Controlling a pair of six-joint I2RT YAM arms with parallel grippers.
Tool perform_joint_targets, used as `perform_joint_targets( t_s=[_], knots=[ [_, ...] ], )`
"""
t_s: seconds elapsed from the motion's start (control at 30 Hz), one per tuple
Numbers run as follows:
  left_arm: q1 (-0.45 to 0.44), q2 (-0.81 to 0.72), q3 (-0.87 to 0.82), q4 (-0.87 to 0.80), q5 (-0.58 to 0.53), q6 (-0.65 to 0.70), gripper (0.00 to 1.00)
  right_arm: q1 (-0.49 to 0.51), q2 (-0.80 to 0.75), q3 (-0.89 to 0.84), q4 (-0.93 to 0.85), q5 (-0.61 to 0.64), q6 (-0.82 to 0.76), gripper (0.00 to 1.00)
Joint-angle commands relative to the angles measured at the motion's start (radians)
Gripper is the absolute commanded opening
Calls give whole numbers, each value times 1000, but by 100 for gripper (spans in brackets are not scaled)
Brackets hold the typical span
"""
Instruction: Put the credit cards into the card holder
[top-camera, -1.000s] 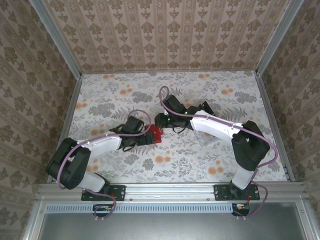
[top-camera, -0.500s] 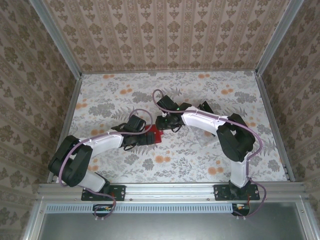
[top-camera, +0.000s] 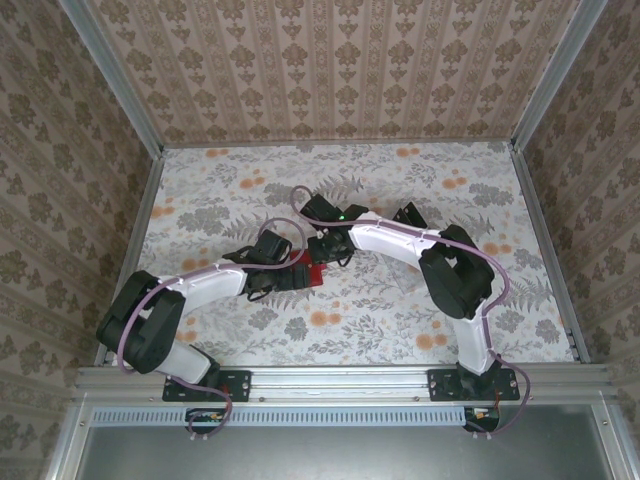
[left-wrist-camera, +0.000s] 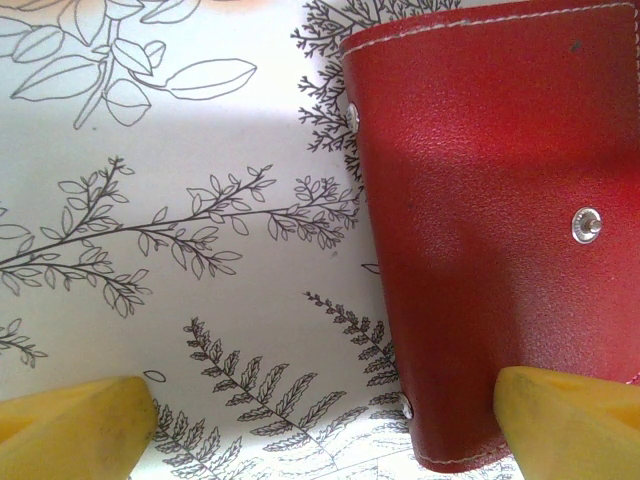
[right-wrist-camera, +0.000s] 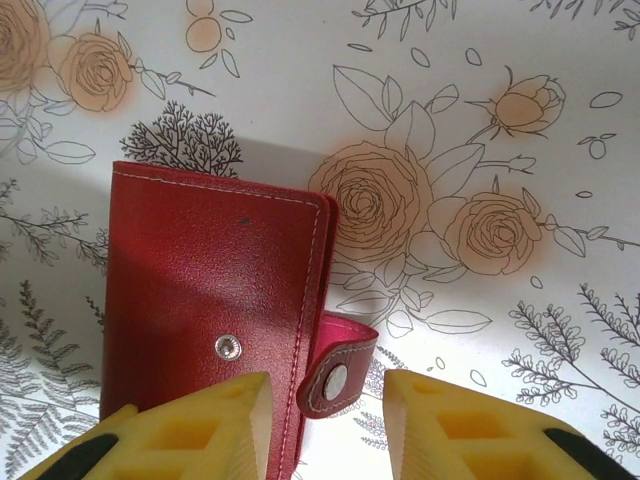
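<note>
Card holder (right-wrist-camera: 210, 290): red stitched wallet, lay folded flat on the floral table (top-camera: 420, 180) near its centre, snap strap (right-wrist-camera: 338, 375) unfastened. Right gripper (right-wrist-camera: 327, 420): jaws stood partly apart, straddling the strap, not clamped. Left gripper (left-wrist-camera: 325, 420): jaws were spread wide, one finger (left-wrist-camera: 570, 420) over the holder's corner.

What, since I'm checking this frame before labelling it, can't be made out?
- Card holder pockets: hidden under its folded cover, both wrist views.
- Its lower end, right wrist view: behind a finger of the right gripper.
- Its right side, left wrist view: cut off by the frame edge.
- Top view: holder mostly covered by both arms.
</note>
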Motion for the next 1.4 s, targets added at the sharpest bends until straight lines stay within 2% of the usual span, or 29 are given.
perform_joint_targets(
  t_s=[0.0,0.23,0.37,0.7,1.03,1.37],
  knots=[
    [15,72,-50,-33,-84,33,100,5,23,33,-61,42,-26,35],
    [15,72,-56,-28,-83,31,100,7,28,31,-62,49,-28,22],
    [15,72,-56,-25,-81,31,100,7,21,30,-59,53,-29,19],
    [15,74,-57,-25,-79,31,100,6,20,36,-60,58,-28,19],
    [15,77,-59,-22,-81,31,100,5,12,35,-57,63,-24,24],
    [15,86,-58,-18,-78,33,100,3,1,31,-51,62,-21,19]
  ],
)
